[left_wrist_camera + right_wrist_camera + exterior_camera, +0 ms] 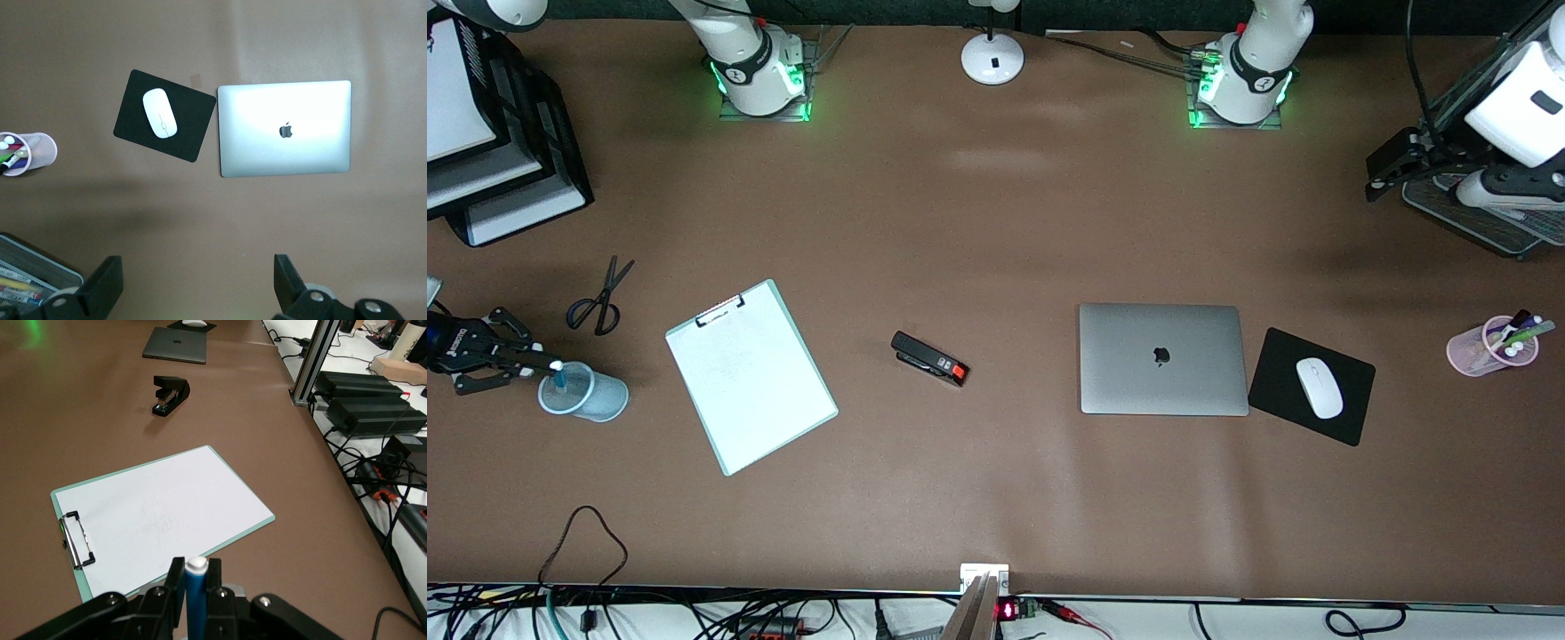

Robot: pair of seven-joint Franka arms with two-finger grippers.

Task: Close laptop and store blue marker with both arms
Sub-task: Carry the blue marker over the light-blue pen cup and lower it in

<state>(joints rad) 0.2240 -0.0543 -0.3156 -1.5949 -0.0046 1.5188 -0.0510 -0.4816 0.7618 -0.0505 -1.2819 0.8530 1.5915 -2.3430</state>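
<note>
The silver-grey laptop [1161, 358] [285, 129] [176, 345] lies closed on the table, apple logo up, toward the left arm's end. At the right arm's end, my right gripper [550, 365] [195, 577] is shut on the blue marker [559, 378] [195, 600]. It holds the marker upright, white tip up, with the lower end inside the rim of a pale blue cup [589, 396]. My left gripper [1376, 182] [198, 280] hangs open and empty over the table, beside a mesh tray.
A clipboard [750, 375] [160, 510] and a black stapler [929, 357] [170, 395] lie between cup and laptop, scissors beside the cup. A black mouse pad [1285, 369] with a white mouse [1319, 388] adjoins the laptop. A pink cup of markers [1489, 347], a mesh tray [1480, 222] and stacked black trays [525, 151] stand at the ends.
</note>
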